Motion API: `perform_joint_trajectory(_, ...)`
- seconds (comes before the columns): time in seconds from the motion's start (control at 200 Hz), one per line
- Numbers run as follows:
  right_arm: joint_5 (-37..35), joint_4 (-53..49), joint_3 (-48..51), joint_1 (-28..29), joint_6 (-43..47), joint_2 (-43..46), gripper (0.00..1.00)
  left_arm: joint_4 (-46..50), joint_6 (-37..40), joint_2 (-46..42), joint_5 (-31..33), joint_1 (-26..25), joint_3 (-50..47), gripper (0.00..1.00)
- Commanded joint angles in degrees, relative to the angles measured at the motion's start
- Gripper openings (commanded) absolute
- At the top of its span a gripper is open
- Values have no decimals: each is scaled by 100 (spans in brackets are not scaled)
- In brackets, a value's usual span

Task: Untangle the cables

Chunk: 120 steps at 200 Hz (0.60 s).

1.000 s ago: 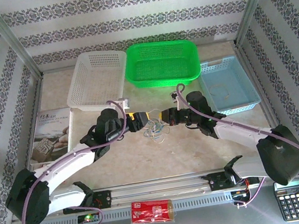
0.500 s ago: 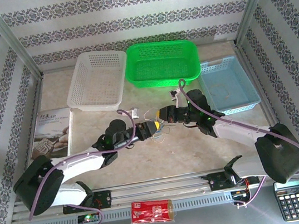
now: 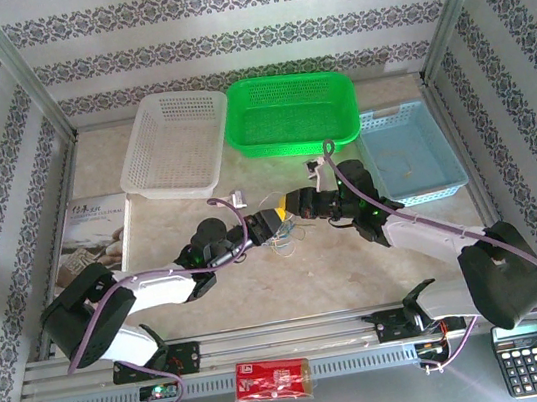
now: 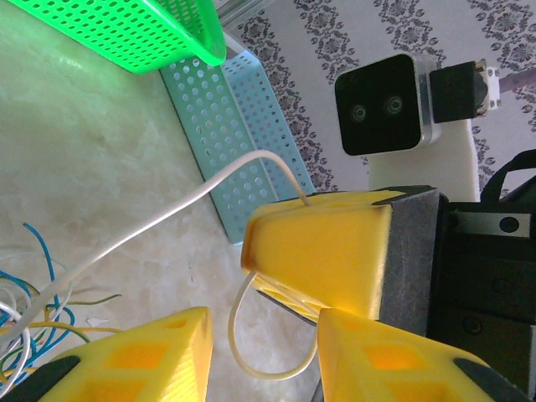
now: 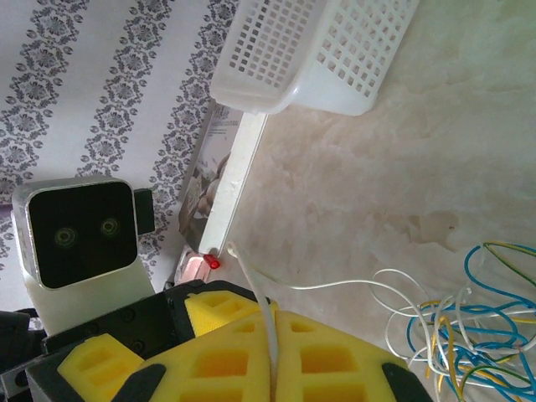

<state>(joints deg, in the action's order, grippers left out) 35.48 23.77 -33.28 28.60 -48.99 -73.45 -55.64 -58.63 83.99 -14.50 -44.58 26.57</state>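
Observation:
The cables [image 3: 284,235] are a loose tangle of thin blue, yellow, green and white wires on the table's middle, also seen in the right wrist view [image 5: 456,335]. My right gripper [image 3: 295,203] [image 5: 273,331] is shut on a cream-white cable [image 5: 260,298] that runs out of the tangle. In the left wrist view that cable [image 4: 167,222] rises to the right gripper's yellow fingers [image 4: 322,255] and loops down beneath them. My left gripper [image 3: 272,223] [image 4: 261,327] stands just left of the right one. Its jaws are apart around the loop without pinching it.
A white basket [image 3: 171,145], a green basket [image 3: 291,112] and a blue basket [image 3: 408,150] line the back of the table. A booklet [image 3: 87,238] lies at the left. A calculator [image 3: 529,364] and a red pack [image 3: 270,378] sit by the near rail.
My left arm has kept about the same height and its gripper has slid right, up to the right gripper, with its jaws narrowing. The right gripper has drawn the cream-white cable up and back a little.

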Motion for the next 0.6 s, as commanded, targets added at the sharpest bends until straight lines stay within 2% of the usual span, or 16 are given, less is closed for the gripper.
perform_joint_trajectory(0.0, 134, 254, -74, -45, -67, 5, 0, -500, -95, 68, 51, -69, 1, 38)
perform_joint_trajectory(0.43, 152, 365, -22, -56, -131, 6, 0, -676, -130, 340, 67, -183, 96, 38)
perform_joint_trajectory(0.595, 160, 378, -3, -56, -144, 23, 0, -689, -129, 373, 75, -192, 150, 26)
